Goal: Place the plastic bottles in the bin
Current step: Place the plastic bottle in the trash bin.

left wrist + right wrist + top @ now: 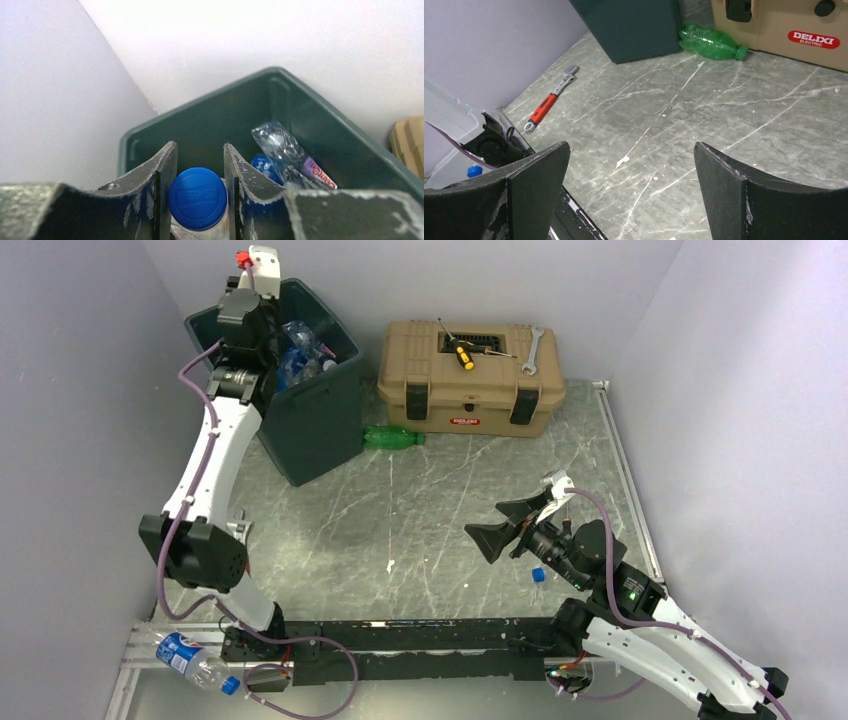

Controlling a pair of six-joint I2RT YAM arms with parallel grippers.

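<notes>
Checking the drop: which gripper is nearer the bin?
Left. The left gripper is over the bin's open top, shut on a blue-capped bottle; the right gripper hangs open over the table, well apart from the bin.

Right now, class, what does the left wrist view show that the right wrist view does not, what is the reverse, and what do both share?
Only the left wrist view: the left claw gripping a blue-capped plastic bottle over the dark green plastic bin, with a crushed clear bottle inside it.
Only the right wrist view: the open right claw, a green plastic bottle beside the tan toolbox, and an orange-handled wrench.
Both: the bin and the toolbox, though the left wrist view catches only the toolbox's corner.
</notes>
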